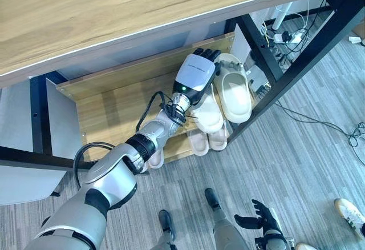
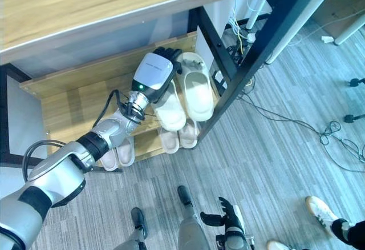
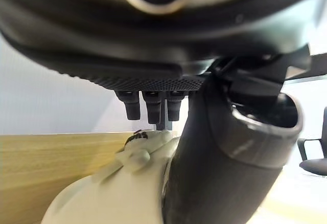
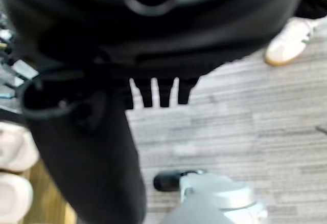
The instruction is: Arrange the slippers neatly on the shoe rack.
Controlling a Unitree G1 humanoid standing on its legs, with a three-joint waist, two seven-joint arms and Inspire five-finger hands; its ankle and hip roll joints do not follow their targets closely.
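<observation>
My left hand point(image 1: 197, 73) reaches onto the upper shelf of the wooden shoe rack point(image 1: 114, 107) and lies on top of a cream slipper point(image 1: 208, 116), whose heel end shows from under the palm. In the left wrist view the fingers point(image 3: 148, 104) lie over the slipper point(image 3: 117, 193) and the thumb point(image 3: 230, 147) curls along its side. A second cream slipper point(image 1: 234, 93) lies right beside it on the same shelf, toe towards the back. My right hand point(image 1: 259, 216) hangs low over the floor with relaxed fingers.
A pinkish pair point(image 1: 208, 141) sits on the lower shelf under the cream ones, with another pair point(image 1: 155, 157) further left. A wooden tabletop point(image 1: 114, 10) overhangs the rack. A black frame post point(image 1: 308, 56) and cables point(image 1: 282, 36) stand to the right. A person's shoe point(image 1: 349, 213) is on the floor.
</observation>
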